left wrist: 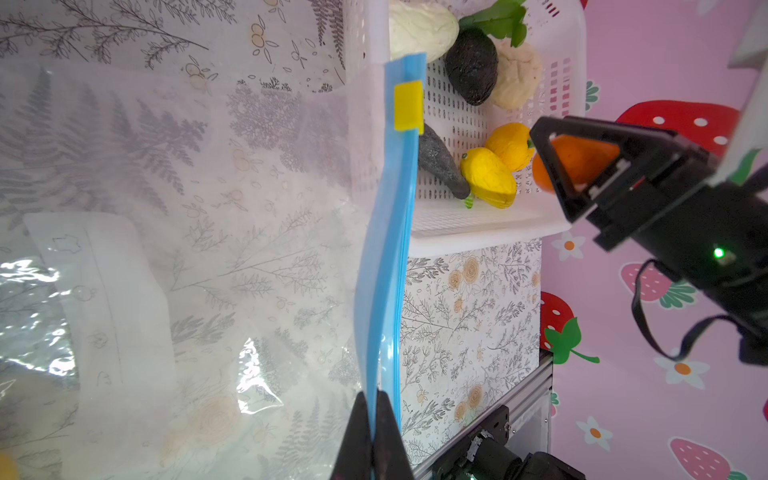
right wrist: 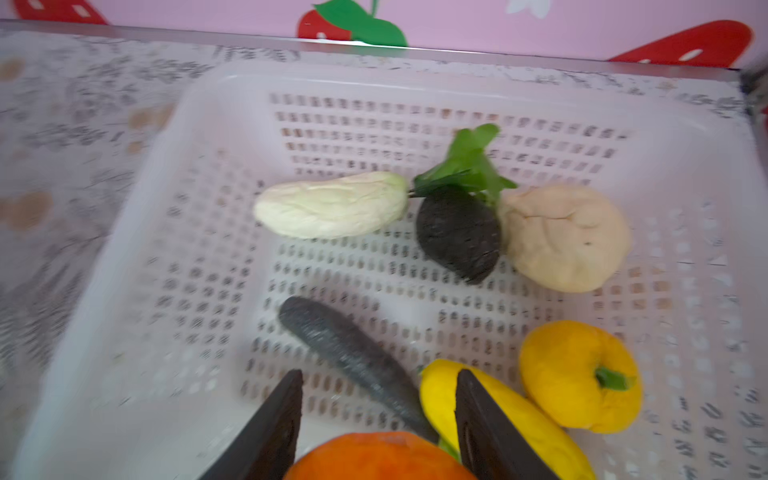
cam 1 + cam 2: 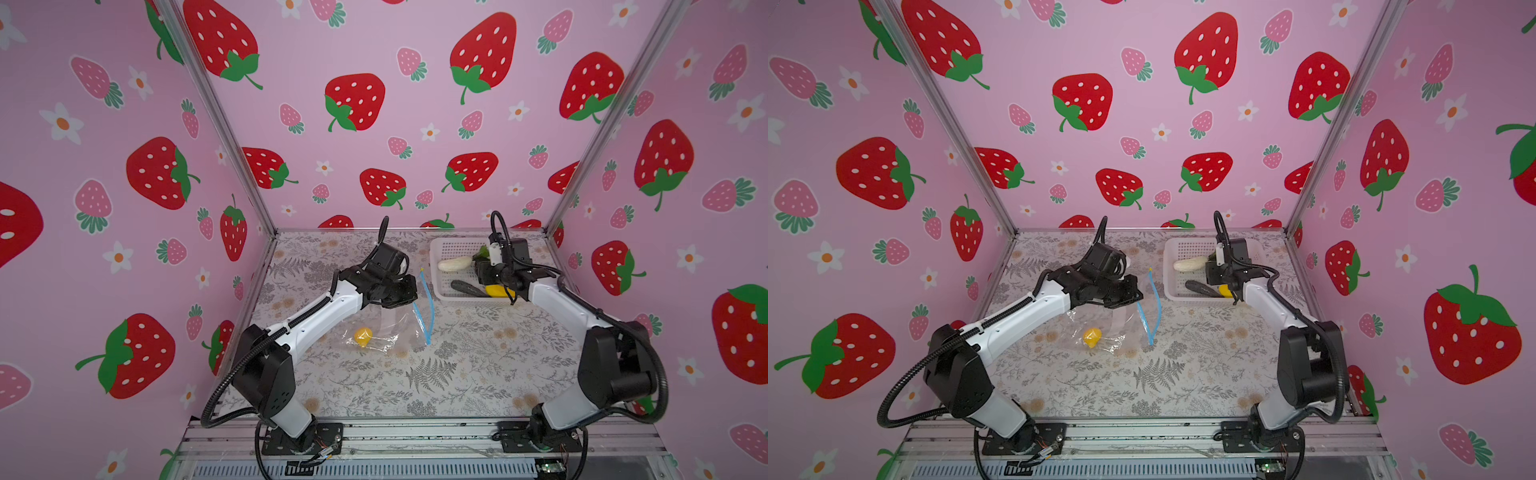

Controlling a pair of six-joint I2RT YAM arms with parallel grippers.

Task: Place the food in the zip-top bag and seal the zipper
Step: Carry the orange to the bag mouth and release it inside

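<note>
The zip-top bag (image 3: 390, 328) lay on the table (image 3: 457, 374) to the left of the white basket (image 2: 124, 291). Its mouth edge was raised by the left pincer (image 1: 374, 405), which was clenched on the zipper (image 1: 390, 249) near the end away from the yellow slider tab (image 1: 408, 106). One yellow piece (image 3: 363, 336) was seen inside the bag. The rest of the food was in the basket: a white long piece (image 2: 332, 205), a black piece (image 2: 457, 232), a beige piece (image 2: 565, 237), a dark long piece (image 2: 353, 357), a yellow long piece (image 2: 540, 432) and a yellow pepper (image 2: 579, 374).

The right pincer (image 2: 376, 415) was set astride an orange piece (image 2: 374, 457). That piece was already clamped.

The bag was judged thin, limp and slippery, so it was best taken by the stiffer blue strip, as was being done. The food was judged light and somewhat soft, with wrinkled skins that should give purchase. The long pieces were best taken across their narrow middles.

No brand or legible writing was found. A frosted panel (image 1: 104, 311) on the bag bore only faint marks that could not be read.
</note>
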